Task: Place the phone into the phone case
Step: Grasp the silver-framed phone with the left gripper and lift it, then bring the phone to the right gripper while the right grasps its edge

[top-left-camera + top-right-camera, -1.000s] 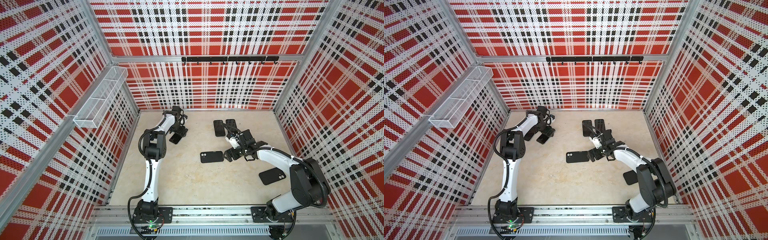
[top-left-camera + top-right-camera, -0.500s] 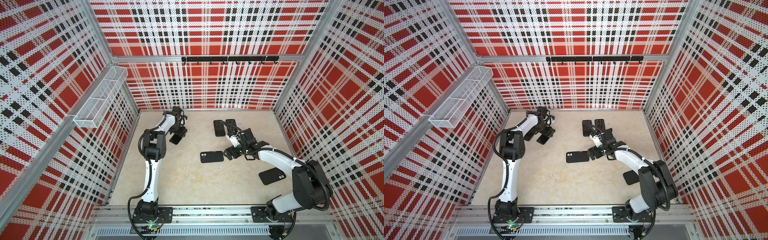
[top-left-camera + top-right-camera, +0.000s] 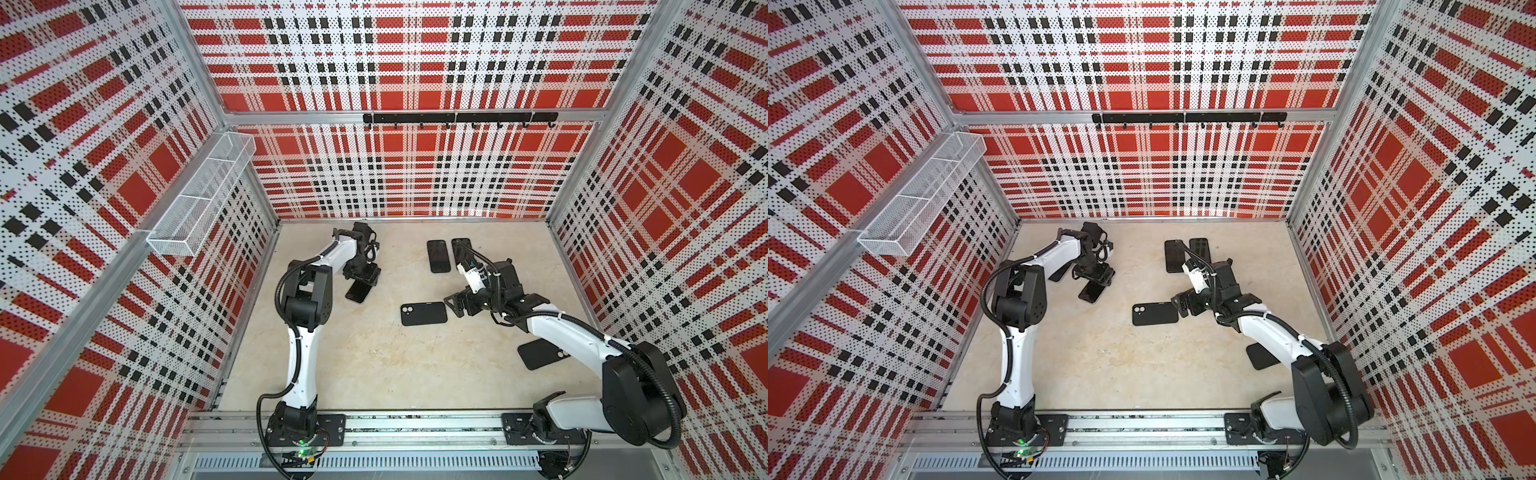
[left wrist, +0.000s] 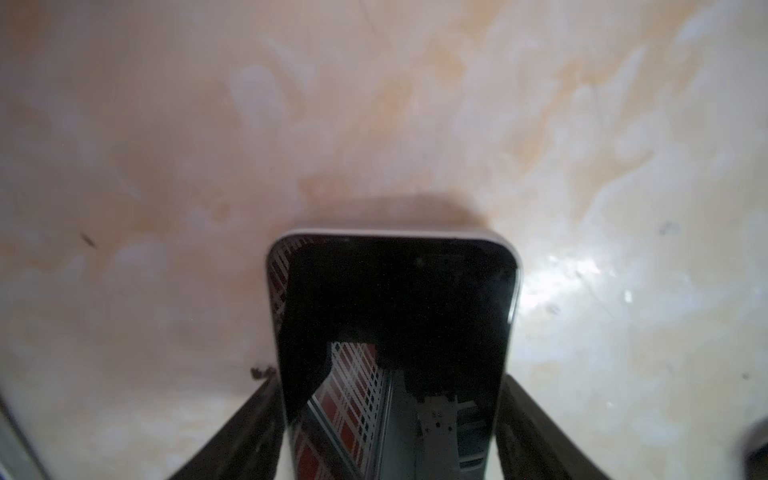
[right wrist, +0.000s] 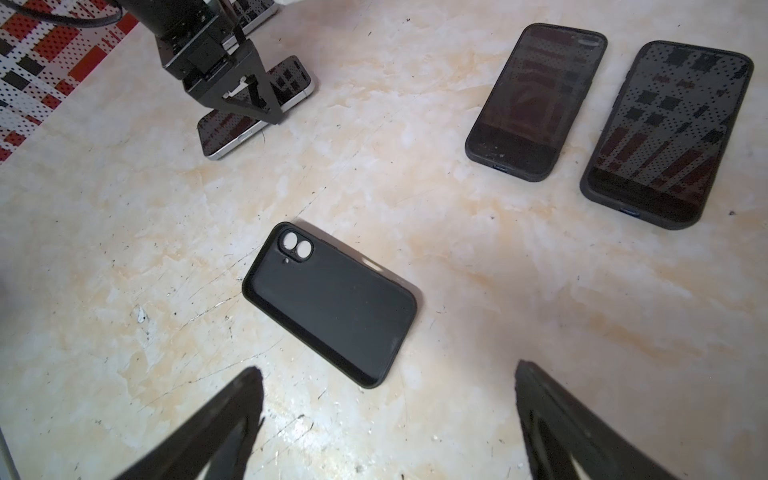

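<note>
The pale table has plenty of bare surface through the middle of both top views, hemmed in by plaid walls on three sides. This looks like the pickup step. At the table's upper left, the left gripper has its jaws drawn in against both long edges of the phone, which is screen up; whether it has left the surface I can't tell. The empty phone case lies open side up at centre, well apart from the phone. The right gripper hangs just beside the case's end, spread wide and holding nothing. Next, I'd judge, the phone must be carried across and squared over the case. A cased phone, its neighbour and a spare case lie off that path.
</note>
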Robot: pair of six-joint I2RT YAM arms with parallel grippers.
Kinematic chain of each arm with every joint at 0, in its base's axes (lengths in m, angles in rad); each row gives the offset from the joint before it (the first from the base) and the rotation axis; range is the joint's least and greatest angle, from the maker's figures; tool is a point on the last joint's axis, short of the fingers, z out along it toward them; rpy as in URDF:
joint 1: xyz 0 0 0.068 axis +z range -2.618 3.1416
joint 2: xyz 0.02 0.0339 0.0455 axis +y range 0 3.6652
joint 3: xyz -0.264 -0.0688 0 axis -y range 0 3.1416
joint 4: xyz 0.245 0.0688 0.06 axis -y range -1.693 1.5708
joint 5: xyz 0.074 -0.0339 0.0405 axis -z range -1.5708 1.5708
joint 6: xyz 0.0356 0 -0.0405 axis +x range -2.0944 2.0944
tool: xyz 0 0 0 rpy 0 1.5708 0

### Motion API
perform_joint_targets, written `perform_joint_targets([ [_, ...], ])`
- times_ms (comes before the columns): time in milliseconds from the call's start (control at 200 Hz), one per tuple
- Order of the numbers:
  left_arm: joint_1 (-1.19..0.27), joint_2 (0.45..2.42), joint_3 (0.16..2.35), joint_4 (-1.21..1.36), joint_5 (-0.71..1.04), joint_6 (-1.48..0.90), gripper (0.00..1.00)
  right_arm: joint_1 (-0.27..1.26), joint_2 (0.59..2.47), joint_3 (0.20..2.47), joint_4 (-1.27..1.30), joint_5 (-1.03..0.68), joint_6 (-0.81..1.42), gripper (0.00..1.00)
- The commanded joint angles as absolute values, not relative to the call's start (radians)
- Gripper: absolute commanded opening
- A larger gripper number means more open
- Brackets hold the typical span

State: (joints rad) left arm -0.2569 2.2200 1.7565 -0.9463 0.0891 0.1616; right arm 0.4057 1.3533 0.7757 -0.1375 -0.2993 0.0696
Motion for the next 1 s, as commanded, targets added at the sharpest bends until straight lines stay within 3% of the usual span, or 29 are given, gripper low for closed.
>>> perform_joint_targets([
  [0, -0.266, 2.057, 1.642, -0.841, 0.165, 0.044, 0.53, 0.437, 1.32, 0.763, -0.056, -0.301, 0.06, 0.98],
  [261, -0.19, 1.757, 1.247, -0.47, 0.335, -0.308, 0.47, 0.594, 1.444, 0.846, 0.04, -0.302, 0.138, 0.97],
  [346, -0.175, 1.673, 1.13, -0.35, 0.358, -0.457, 0.4, 0.639, 1.482, 0.843, 0.152, -0.33, 0.21, 0.95],
  [491, -0.174, 1.511, 0.919, -0.075, 0.343, -0.762, 0.15, 0.741, 1.55, 0.84, 0.358, -0.314, 0.338, 0.92],
  [576, -0.198, 1.409, 0.793, 0.094, 0.282, -0.945, 0.0, 0.788, 1.593, 0.833, 0.479, -0.274, 0.417, 0.84],
  [656, -0.218, 1.325, 0.68, 0.224, 0.216, -1.123, 0.0, 0.813, 1.631, 0.81, 0.601, -0.232, 0.507, 0.73],
  [787, -0.239, 1.222, 0.536, 0.354, 0.143, -1.355, 0.0, 0.83, 1.689, 0.794, 0.723, -0.21, 0.58, 0.68],
  [992, -0.319, 1.164, 0.46, 0.315, 0.085, -1.541, 0.0, 0.834, 1.778, 0.84, 0.755, -0.232, 0.595, 0.6],
])
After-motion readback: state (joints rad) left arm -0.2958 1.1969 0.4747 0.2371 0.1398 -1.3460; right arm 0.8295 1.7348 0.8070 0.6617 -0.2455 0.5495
